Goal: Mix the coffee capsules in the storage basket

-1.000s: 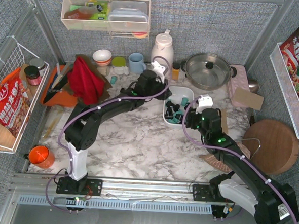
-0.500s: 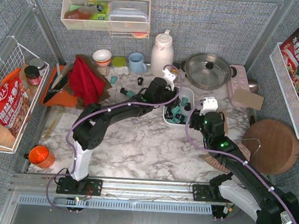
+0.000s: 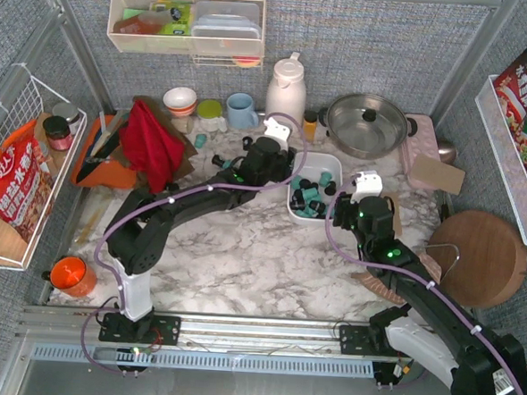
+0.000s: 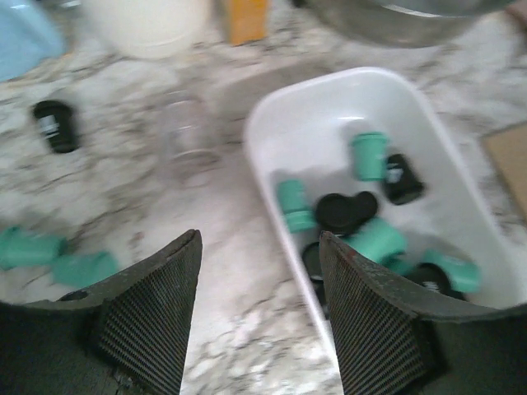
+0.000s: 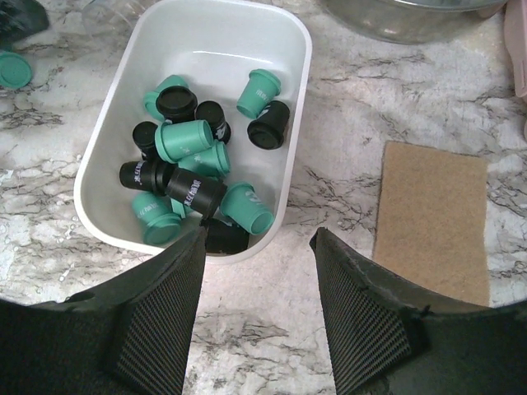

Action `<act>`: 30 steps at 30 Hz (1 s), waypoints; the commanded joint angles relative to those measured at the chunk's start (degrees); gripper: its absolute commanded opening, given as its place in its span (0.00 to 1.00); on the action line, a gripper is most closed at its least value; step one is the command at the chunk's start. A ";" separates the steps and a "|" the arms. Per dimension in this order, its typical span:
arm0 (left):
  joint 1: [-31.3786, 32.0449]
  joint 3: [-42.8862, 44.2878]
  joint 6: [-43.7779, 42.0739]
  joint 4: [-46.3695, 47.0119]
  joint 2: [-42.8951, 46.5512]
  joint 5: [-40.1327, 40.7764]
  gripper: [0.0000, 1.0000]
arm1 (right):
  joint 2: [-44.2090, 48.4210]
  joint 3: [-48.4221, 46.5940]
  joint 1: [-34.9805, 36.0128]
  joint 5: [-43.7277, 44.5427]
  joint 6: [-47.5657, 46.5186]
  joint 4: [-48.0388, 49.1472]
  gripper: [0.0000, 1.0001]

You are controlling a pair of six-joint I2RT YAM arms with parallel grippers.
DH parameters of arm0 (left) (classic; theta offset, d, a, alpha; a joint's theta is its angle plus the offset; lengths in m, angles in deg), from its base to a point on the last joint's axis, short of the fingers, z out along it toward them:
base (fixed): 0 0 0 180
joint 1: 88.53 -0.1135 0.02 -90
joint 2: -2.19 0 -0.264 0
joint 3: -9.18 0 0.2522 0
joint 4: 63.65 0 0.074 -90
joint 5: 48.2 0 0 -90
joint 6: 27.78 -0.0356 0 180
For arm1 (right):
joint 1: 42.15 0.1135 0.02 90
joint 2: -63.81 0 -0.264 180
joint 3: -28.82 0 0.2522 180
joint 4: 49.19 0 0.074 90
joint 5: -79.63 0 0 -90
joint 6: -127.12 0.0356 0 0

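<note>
Twelve o'clock on the marble table (image 3: 242, 259): a white jug (image 3: 287, 82) standing upright, a small dark-capped orange jar (image 3: 310, 125) just beside it. One o'clock, a steel pan (image 3: 366, 125) with its lid on. Two o'clock, a tan cardboard piece (image 3: 437, 175). Four o'clock, a round wooden board (image 3: 477, 258). Seven o'clock, an orange cup (image 3: 73, 275). Nine o'clock, a wire rack (image 3: 50, 95) carrying a red packet (image 3: 18, 187). Ten o'clock, a heaped red cloth (image 3: 151, 141). Eleven o'clock, a striped bowl (image 3: 180, 99) and a blue mug (image 3: 242, 111). High on the back wall, a clear bin (image 3: 186, 23).
</note>
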State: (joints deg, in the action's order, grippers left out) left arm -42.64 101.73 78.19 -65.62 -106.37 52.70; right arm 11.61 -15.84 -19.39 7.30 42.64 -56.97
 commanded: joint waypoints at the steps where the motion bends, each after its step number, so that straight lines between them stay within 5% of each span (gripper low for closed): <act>1: -1.89 -1.63 -2.29 -4.74 1.37 11.00 0.69 | -0.73 -0.61 -0.04 -0.61 0.55 1.05 0.60; 14: -14.40 -2.23 1.79 -12.62 -3.38 -1.11 0.81 | -1.82 -0.82 -0.01 -1.18 0.40 1.14 0.60; 30: -18.82 1.84 -1.95 -12.84 -11.48 -8.45 0.81 | -2.56 -1.03 -0.03 -1.68 0.07 1.10 0.61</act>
State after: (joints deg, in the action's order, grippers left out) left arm -61.33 103.08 78.67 -79.26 -117.36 47.73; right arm 9.03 -16.32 -19.39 5.81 42.75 -56.97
